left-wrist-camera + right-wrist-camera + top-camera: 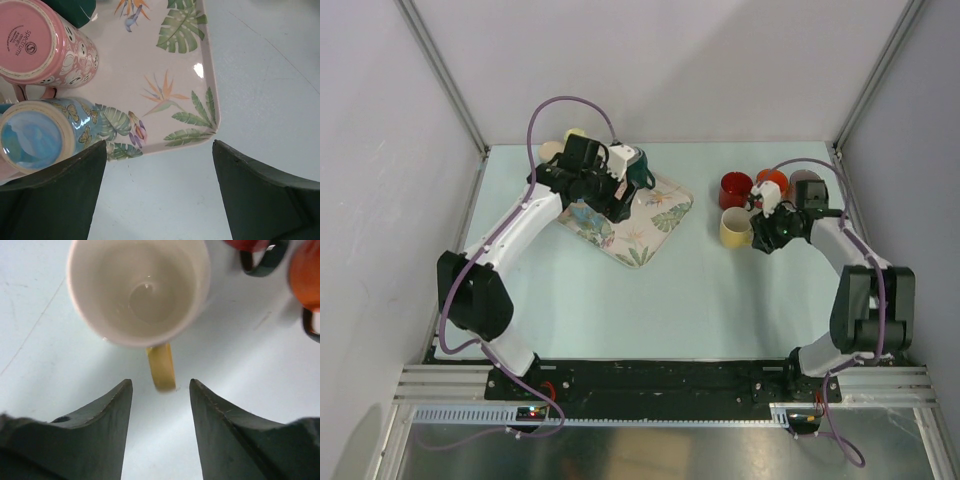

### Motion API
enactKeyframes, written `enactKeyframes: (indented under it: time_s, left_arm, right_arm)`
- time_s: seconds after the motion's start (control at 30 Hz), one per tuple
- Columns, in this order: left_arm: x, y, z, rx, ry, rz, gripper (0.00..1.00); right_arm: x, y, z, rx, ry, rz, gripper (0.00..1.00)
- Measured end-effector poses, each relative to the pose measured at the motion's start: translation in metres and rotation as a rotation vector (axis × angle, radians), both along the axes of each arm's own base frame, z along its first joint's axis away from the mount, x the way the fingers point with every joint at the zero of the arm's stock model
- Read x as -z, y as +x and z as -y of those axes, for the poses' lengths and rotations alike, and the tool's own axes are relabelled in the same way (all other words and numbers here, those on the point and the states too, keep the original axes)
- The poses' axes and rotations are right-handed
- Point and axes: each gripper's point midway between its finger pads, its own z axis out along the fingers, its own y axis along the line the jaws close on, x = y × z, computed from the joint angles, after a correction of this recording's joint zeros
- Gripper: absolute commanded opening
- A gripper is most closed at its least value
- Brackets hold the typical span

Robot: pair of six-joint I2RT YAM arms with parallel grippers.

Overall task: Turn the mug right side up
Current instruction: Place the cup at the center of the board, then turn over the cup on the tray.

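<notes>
**Yellow mug upright on the table, right claw open around its handle**

The right wrist view looks straight down into the yellow ceramic mug [137, 295]. Its cream inside and round bottom show, so its mouth faces up and its long axis stands vertical. Its yellow handle [161, 367] points back toward the right claw [161, 385]. The end of the handle lies between the two dark fingers, with a gap on each side. The claw is open and grips nothing.

The top view does not show that gap. It does show where the mug stands: on the pale blue table [670, 300], right of centre. The mug is just in front of a red mug [735, 187], with an orange mug [772, 180] beside that one. From above, the right claw sits just to the right of the yellow mug and the handle side faces it.

The left wrist view shows the left claw [159, 147] plainly. Its fingers are spread wide and empty, over the near corner of a pink tray [150, 65] printed with leaves and flowers. On the tray stands a pink mug [40, 40] with its stamped base up, so it is inverted. A blue butterfly mug [45, 135] is next to it, but I cannot tell which end of it faces the camera. From above, the arm hides most of these.
</notes>
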Motion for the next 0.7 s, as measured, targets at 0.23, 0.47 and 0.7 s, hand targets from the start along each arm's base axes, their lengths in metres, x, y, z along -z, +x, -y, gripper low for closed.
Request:
enactKeyframes:
  time_s: [0.23,0.47,0.7]
  left_arm:
    - [-0.005,0.003,-0.008,-0.029,0.019,0.023,0.94]
    - [-0.027,0.019,-0.019,-0.103,0.047,0.091,0.99]
    - [-0.052,0.018,-0.035,-0.17,0.061,0.149,1.0]
  right_arm:
    - [-0.077,-0.011,0.005,0.066,0.073,0.156,0.74]
    - [-0.125,0.009,-0.071,-0.069,0.174,0.28,0.75]
    - [-0.137,0.057,-0.147,-0.182,0.236,0.289,0.73]
